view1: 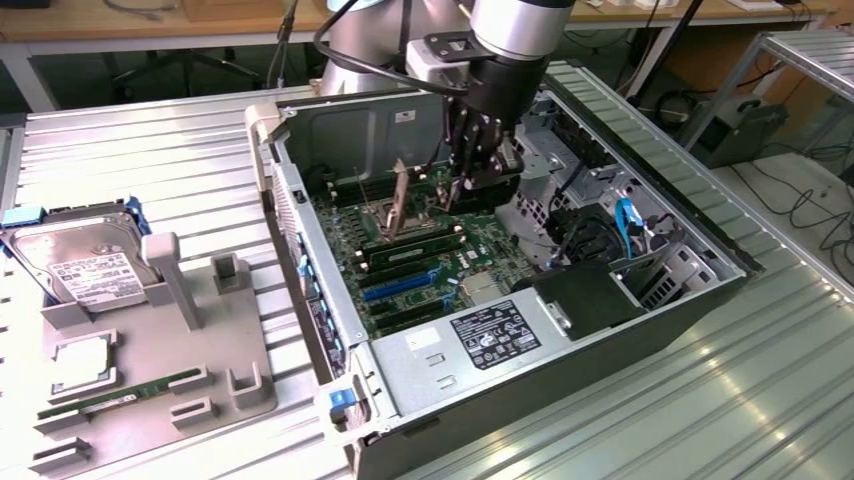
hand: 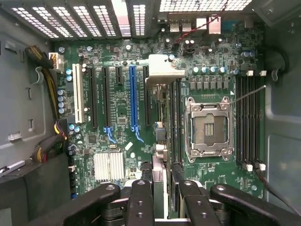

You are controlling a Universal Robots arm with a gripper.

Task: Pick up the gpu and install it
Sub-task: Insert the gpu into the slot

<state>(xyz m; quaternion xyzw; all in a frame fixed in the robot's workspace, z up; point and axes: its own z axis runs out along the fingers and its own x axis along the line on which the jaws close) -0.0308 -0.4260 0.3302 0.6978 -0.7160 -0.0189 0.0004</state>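
My gripper [view1: 478, 168] reaches down into the open computer case [view1: 694, 300], over the green motherboard [hand: 117, 141]. In the wrist view its black fingers [hand: 141, 197] are shut on the gpu [hand: 160, 167], which shows edge-on as a thin dark card running away from the gripper [hand: 162, 190]. The card's silver end bracket [hand: 163, 71] is at the far end, toward the case's rear slots. The card hangs above the board between the long blue slot [hand: 132, 99] and the black memory slots [hand: 175, 122], not seated in any slot.
The open CPU socket [hand: 208, 128] lies beside the card, its lever [view1: 396, 205] raised. The power supply [view1: 487, 335] fills the near end of the case. On the exterior view's left, a grey tray [view1: 147, 340] holds a hard drive [view1: 80, 262], a CPU [view1: 80, 365] and a memory stick [view1: 120, 395].
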